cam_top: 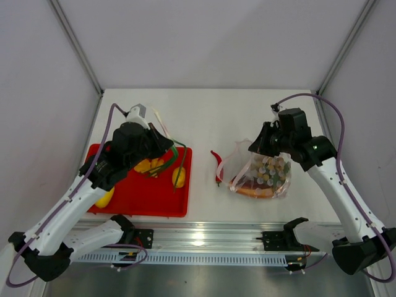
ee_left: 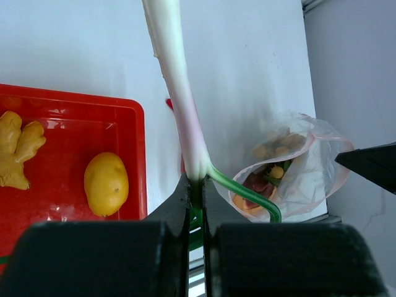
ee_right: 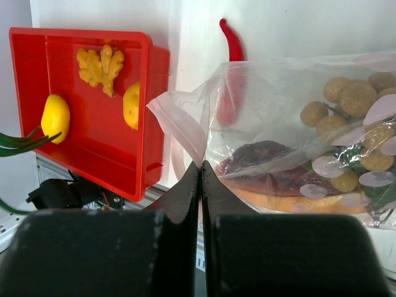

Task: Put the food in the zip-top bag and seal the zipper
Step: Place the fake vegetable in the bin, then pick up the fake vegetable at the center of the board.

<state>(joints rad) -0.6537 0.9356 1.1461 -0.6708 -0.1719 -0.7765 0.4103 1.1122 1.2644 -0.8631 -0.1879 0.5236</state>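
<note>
My left gripper point(ee_left: 196, 185) is shut on the green stalks point(ee_left: 179, 93), a scallion with a white stem and a bent green leaf, held above the red tray point(cam_top: 142, 201). My right gripper point(ee_right: 200, 167) is shut on the mouth edge of the zip-top bag point(ee_right: 278, 124), lifting it open. The bag point(cam_top: 263, 176) lies right of centre and holds small tan balls point(ee_right: 346, 99), an orange-brown wedge point(ee_right: 291, 201) and green bits. Its pink zipper point(ee_left: 325, 131) stands apart. A red chili point(cam_top: 216, 164) lies on the table just left of the bag. A yellow lemon point(ee_left: 106, 184) rests in the tray.
The tray point(ee_right: 93, 124) also holds a yellow ginger-shaped piece point(ee_right: 100, 67) and another yellow food point(ee_right: 55, 117). A metal rail point(cam_top: 204, 238) runs along the near table edge. White walls close in the table on three sides.
</note>
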